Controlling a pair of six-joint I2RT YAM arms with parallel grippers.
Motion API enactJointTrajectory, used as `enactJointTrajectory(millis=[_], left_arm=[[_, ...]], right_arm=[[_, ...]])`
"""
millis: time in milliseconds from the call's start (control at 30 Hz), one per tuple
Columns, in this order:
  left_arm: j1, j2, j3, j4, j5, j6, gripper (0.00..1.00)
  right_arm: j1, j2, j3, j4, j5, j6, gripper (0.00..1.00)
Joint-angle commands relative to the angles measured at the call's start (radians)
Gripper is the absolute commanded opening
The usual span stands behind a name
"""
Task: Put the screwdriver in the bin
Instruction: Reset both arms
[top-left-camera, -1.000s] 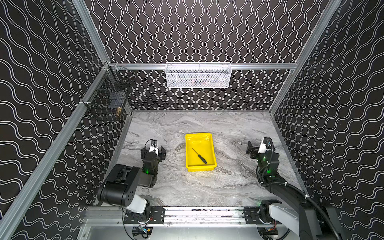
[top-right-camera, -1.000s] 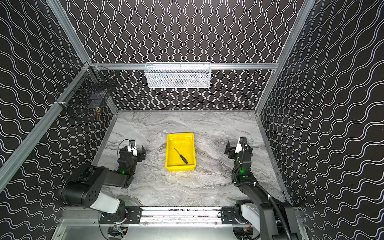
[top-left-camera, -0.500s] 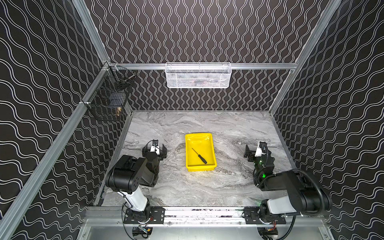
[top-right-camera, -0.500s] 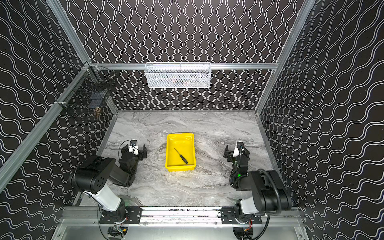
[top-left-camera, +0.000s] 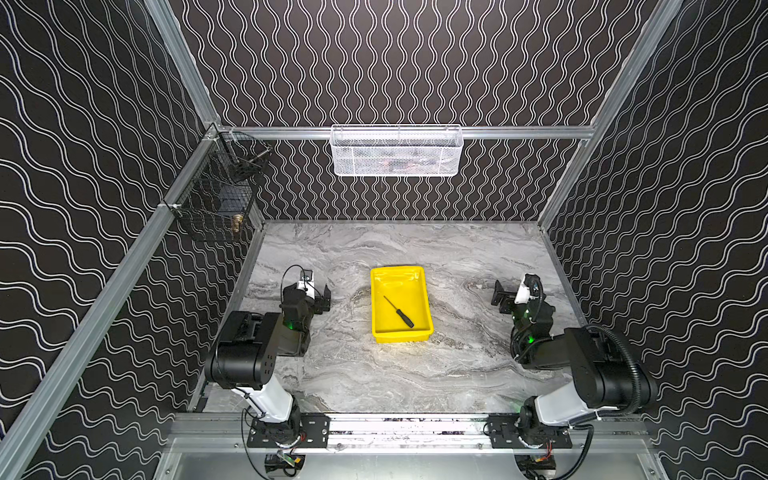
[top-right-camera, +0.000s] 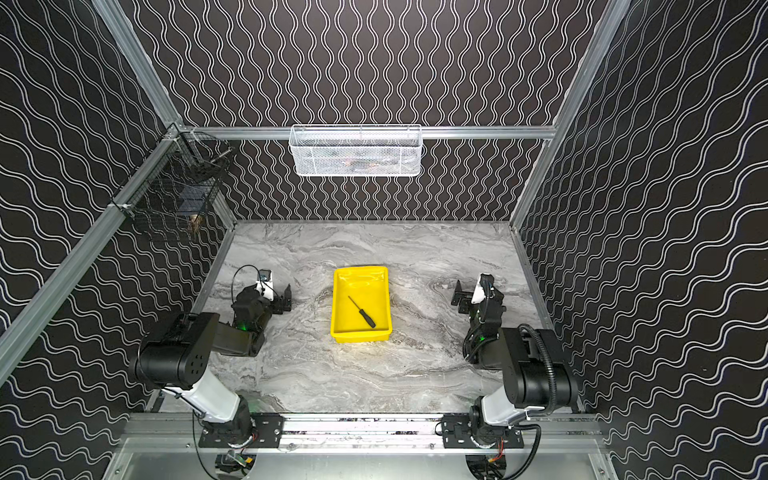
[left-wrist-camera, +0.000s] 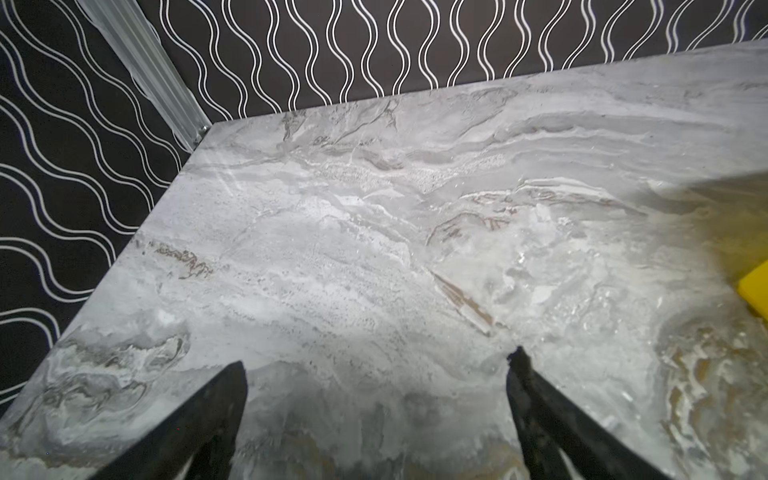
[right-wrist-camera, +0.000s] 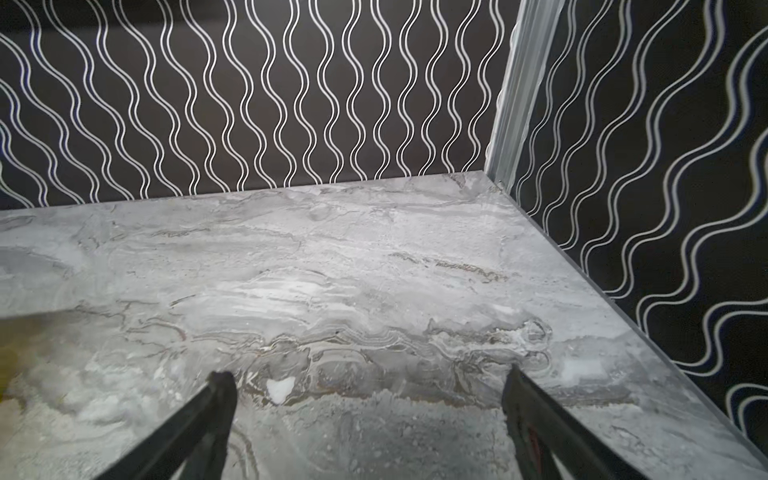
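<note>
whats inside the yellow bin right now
Only the screwdriver, lying flat and diagonal on the floor of the bin, handle toward the near right corner. The rest of the floor looks bare. The strip of floor beneath the screwdriver is covered, so unseen.

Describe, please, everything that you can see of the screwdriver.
The screwdriver is small and slim: a thin dark shaft, metal by its look, and a thicker black handle. It lies flat and diagonal on the floor of the yellow bin, in its near half, handle toward the near right corner, tip pointing far left. Only the bin touches it.
</note>
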Motion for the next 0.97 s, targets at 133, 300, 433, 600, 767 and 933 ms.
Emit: enactJointTrajectory(millis=[133, 300, 433, 600, 767, 933], left_arm=[[0.002, -0.004, 0.002, -0.002, 0.026, -0.014, 0.99], [0.0, -0.001, 0.002, 0.003, 0.025, -0.011, 0.99], [0.0, -0.003, 0.002, 0.002, 0.026, -0.012, 0.99], [0.0, -0.001, 0.003, 0.0, 0.042, -0.006, 0.99], [0.011, 0.009, 0.022, -0.028, 0.063, -0.014, 0.99], [0.012, -0.002, 0.006, -0.006, 0.063, -0.013, 0.99]], right_arm=[[-0.015, 0.0, 0.016, -0.024, 0.012, 0.04, 1.0], [-0.016, 0.001, 0.016, -0.024, 0.01, 0.041, 1.0], [-0.016, 0.001, 0.015, -0.021, 0.01, 0.04, 1.0], [-0.016, 0.001, 0.015, -0.022, 0.01, 0.04, 0.99], [-0.016, 0.0, 0.015, -0.021, 0.01, 0.04, 0.99], [-0.015, 0.001, 0.015, -0.021, 0.01, 0.04, 1.0]])
